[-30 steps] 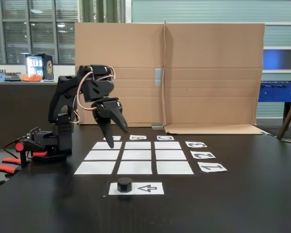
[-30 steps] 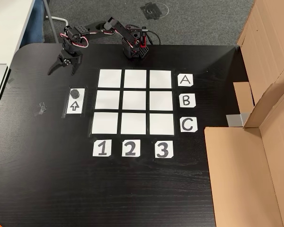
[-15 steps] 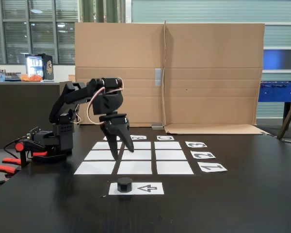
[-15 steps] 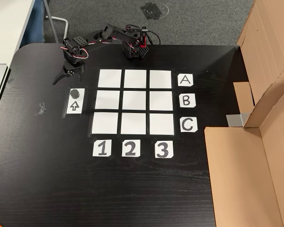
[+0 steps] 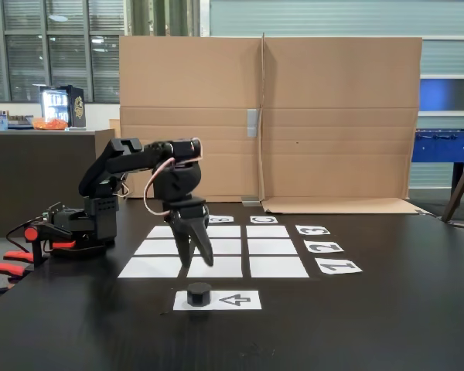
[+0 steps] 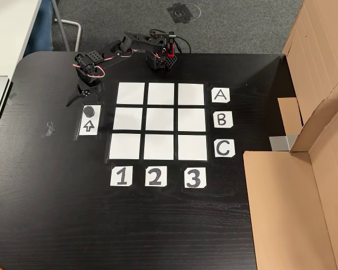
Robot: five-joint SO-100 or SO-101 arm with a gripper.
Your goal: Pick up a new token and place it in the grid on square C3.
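The black token (image 5: 199,294) (image 6: 89,111) sits on the end of a white arrow sheet (image 5: 236,300) (image 6: 88,126), beside the grid (image 5: 220,247) (image 6: 160,119). The arrow's head points toward the token. My gripper (image 5: 195,261) (image 6: 83,100) hangs open just above and behind the token, fingers pointing down, nothing between them. Square C3 (image 5: 267,231) (image 6: 192,147) is the bare corner cell where the C label (image 6: 223,148) and the 3 label (image 6: 194,178) meet, on the far side of the grid from the token.
The arm's base (image 5: 85,224) (image 6: 160,56) stands at the table edge next to row A. A tall cardboard wall (image 5: 332,116) (image 6: 315,169) borders the table beyond the letter labels. A small tape scrap (image 6: 48,129) lies near the arrow sheet.
The arm has stretched out from its folded pose. The open gripper swung forward and down, from beside the grid corner to just above the token.
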